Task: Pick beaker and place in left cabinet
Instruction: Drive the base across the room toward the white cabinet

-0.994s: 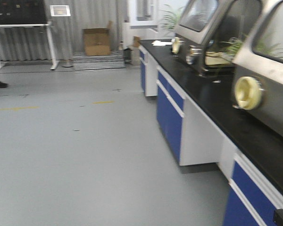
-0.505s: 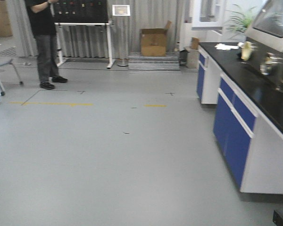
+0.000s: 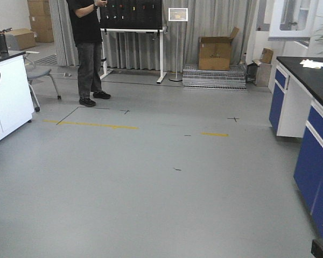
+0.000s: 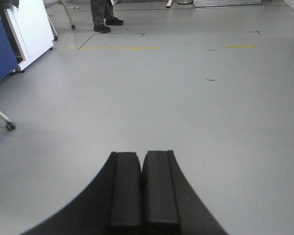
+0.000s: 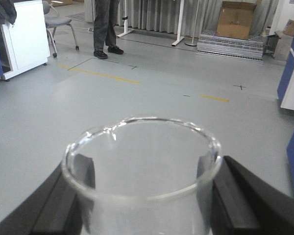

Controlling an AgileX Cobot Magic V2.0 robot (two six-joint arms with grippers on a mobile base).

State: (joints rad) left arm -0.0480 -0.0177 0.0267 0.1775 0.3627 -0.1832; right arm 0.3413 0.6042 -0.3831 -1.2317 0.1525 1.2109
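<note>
Right wrist view: right claw (image 5: 146,200) pinches the beaker (image 5: 142,166) just below its rim. Light, slick, brittle glass probably wants gentle, steady pressure. Left claw (image 4: 143,191) is pressed together, empty.

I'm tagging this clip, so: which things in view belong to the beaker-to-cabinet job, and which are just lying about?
Job: beaker, gripped in the right claw; left cabinet in view.
Lying about: cardboard box, chair, standing person, blue lab bench, left claw shut and empty.
</note>
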